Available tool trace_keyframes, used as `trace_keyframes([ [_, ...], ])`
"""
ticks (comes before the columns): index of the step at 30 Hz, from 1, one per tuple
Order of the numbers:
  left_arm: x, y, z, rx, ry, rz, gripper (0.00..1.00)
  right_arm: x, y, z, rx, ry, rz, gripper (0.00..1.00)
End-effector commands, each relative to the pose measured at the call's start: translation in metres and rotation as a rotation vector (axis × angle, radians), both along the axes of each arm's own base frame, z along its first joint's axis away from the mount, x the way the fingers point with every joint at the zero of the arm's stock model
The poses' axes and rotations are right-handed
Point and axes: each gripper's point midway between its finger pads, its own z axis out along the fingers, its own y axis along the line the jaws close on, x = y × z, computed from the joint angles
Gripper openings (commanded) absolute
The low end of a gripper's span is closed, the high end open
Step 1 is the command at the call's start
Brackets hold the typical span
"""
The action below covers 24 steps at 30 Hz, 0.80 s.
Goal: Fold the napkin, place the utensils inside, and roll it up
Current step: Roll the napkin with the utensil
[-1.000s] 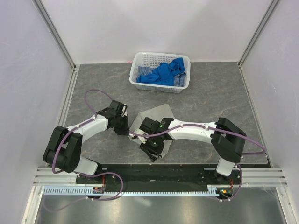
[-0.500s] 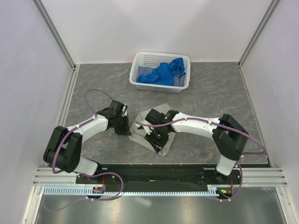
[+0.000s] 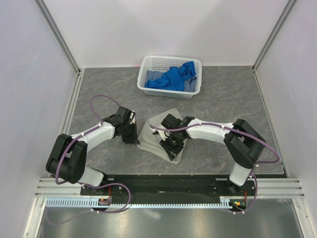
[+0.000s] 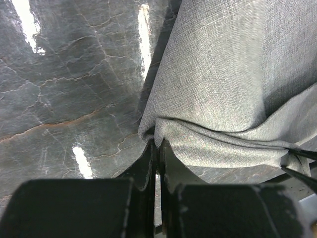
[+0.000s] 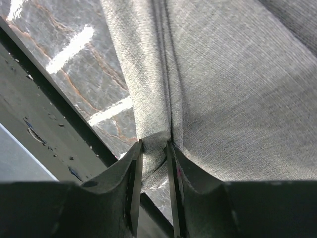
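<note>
We see our left gripper (image 4: 157, 145) pinched tight on the napkin (image 4: 218, 74) edge at 9 o'clock, right gripper (image 5: 156, 146) narrow, open around a fold at 5 o'clock, grey bench (image 3: 223, 99) beneath

The basket (image 3: 168, 92) is blocking the far middle of the bench (image 3: 233, 104); left arm (image 3: 96, 133) and right arm (image 3: 213, 131) are crowding over the napkin (image 3: 150, 138), leaving passage open along the right side.
</note>
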Motion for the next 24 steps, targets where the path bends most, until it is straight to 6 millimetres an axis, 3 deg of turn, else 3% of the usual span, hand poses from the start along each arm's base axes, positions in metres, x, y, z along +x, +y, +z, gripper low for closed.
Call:
trace_keyframes([
  [1, 0.012, 0.0, 0.007, 0.012, -0.046, -0.03, 0.02, 0.0, -0.012, -0.006, -0.023, 0.005, -0.001, 0.34],
  [7, 0.011, -0.001, 0.006, 0.009, -0.036, -0.032, 0.02, 0.008, 0.002, 0.05, 0.116, -0.108, -0.01, 0.54],
  [9, 0.011, 0.0, 0.005, 0.011, -0.032, -0.03, 0.02, 0.009, 0.001, 0.068, 0.15, -0.139, -0.052, 0.55],
  [12, 0.011, -0.001, 0.005, 0.009, -0.031, -0.032, 0.02, -0.004, 0.001, 0.079, 0.19, -0.103, -0.066, 0.51],
  [19, 0.011, -0.001, 0.004, 0.011, -0.027, -0.032, 0.02, -0.06, 0.015, 0.069, 0.182, 0.024, 0.022, 0.47],
  [24, 0.011, -0.001, 0.004, 0.01, -0.028, -0.031, 0.02, -0.064, 0.013, 0.048, 0.114, 0.047, 0.013, 0.47],
])
